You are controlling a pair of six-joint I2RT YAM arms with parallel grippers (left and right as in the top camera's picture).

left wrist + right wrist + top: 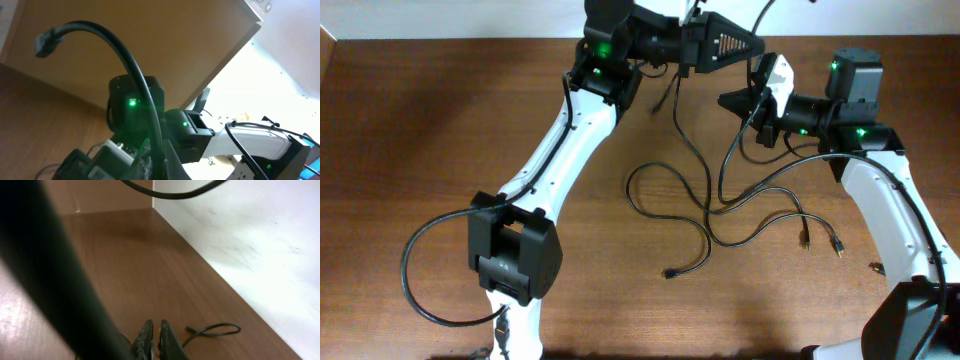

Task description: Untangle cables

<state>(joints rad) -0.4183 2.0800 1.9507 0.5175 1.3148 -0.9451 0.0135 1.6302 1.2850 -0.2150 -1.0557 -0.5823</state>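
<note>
Cables (705, 205) look mostly tangled near the right end effector (155, 339), which is pinched narrow. Left end effector (156, 165) clamps one lifted strand (125, 55).

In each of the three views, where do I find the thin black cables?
Overhead: the cables spread over the centre and right of the table.
Left wrist: one cord rises from the bottom and arches to the upper left.
Right wrist: a small loop lies at the lower right.
Shared landmark: the brown table top meeting white at its edge.
</note>
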